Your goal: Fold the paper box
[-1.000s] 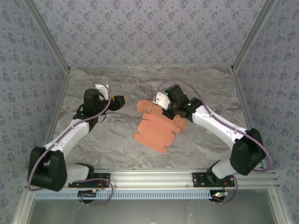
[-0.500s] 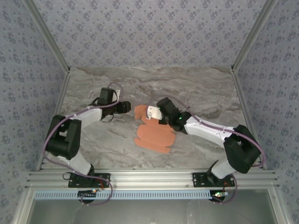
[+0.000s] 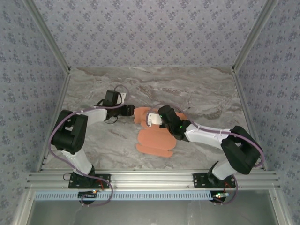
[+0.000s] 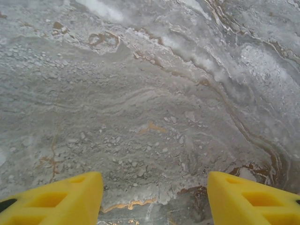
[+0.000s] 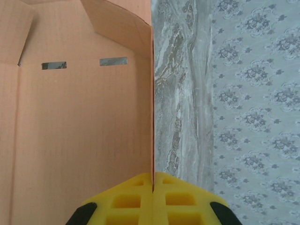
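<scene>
Your right gripper (image 5: 153, 180) is clamped on the box (image 5: 79, 131) wall, fingers together on card. Your left gripper (image 4: 154, 199) sits just left of the box, fingers apart over table (image 4: 140, 93).

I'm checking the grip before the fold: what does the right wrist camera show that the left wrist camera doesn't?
Right wrist view: the salmon-orange card paper box, two slots cut in it, one edge pinched in the shut yellow right gripper, and a patterned wall behind. Left wrist view: the yellow left gripper, open, nothing between its fingers. Both: the grey marbled tabletop.
</scene>
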